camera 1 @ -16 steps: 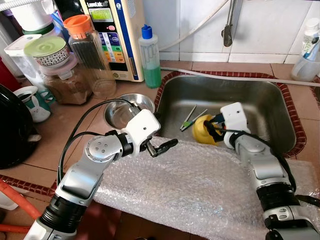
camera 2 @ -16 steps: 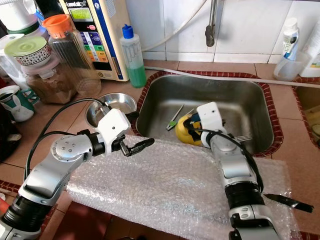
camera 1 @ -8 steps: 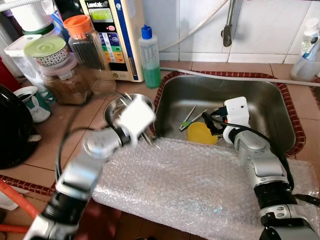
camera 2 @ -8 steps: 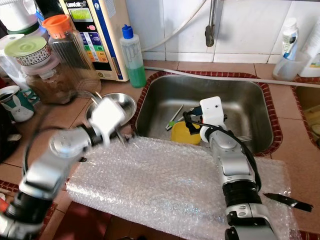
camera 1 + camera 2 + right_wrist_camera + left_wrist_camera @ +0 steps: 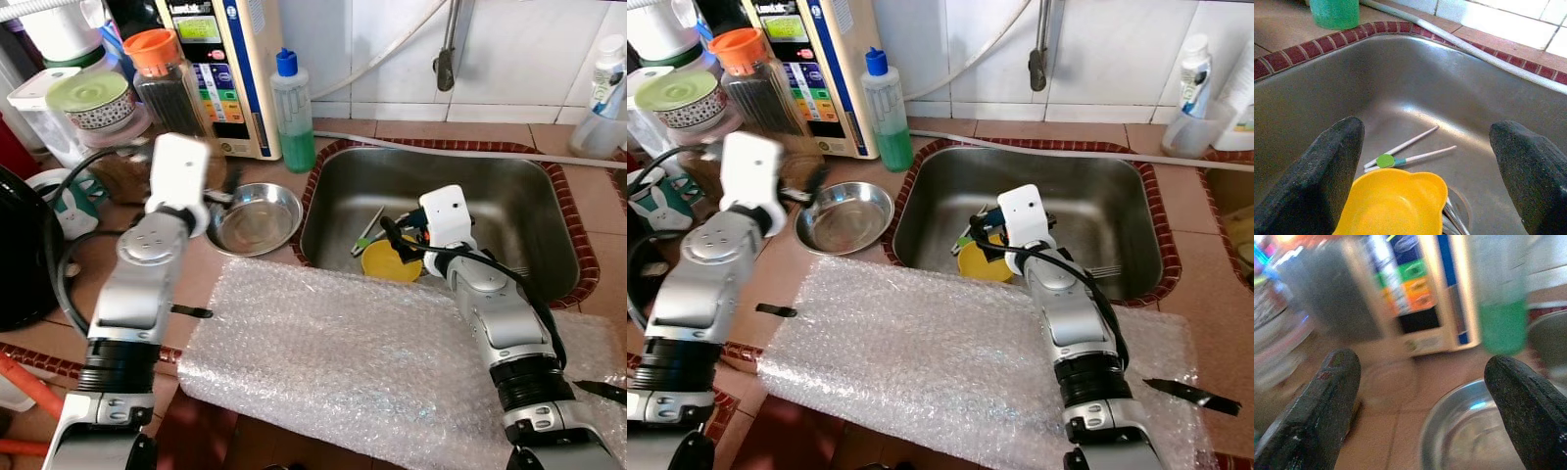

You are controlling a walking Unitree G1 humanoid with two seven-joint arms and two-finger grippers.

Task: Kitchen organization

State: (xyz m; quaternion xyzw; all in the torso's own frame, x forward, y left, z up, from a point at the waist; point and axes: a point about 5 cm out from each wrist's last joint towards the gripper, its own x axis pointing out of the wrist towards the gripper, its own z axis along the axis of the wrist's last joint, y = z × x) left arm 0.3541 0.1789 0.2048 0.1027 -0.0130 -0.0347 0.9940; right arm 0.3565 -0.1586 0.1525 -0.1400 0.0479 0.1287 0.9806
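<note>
A yellow bowl (image 5: 391,262) lies in the steel sink (image 5: 509,211), next to a pair of chopsticks with a green clip (image 5: 1400,156). My right gripper (image 5: 404,238) hovers just above the bowl, open, with nothing between its fingers (image 5: 1327,181). A shallow steel bowl (image 5: 257,217) sits on the tiled counter left of the sink. My left gripper (image 5: 223,191) is blurred at that bowl's far left rim, open and holding nothing; its wrist view looks past the bowl's rim (image 5: 1474,431) toward the green bottle (image 5: 1503,308).
A bubble wrap sheet (image 5: 372,343) covers the front counter. A green soap bottle (image 5: 294,113), a water purifier (image 5: 230,69) and jars (image 5: 171,83) stand at the back left. A faucet (image 5: 446,59) hangs over the sink. A small black piece (image 5: 191,311) lies near the wrap's left edge.
My left arm swung from over the bubble wrap up and left to the steel bowl. My right gripper let go of the tilted yellow bowl, which now lies flat in the sink.
</note>
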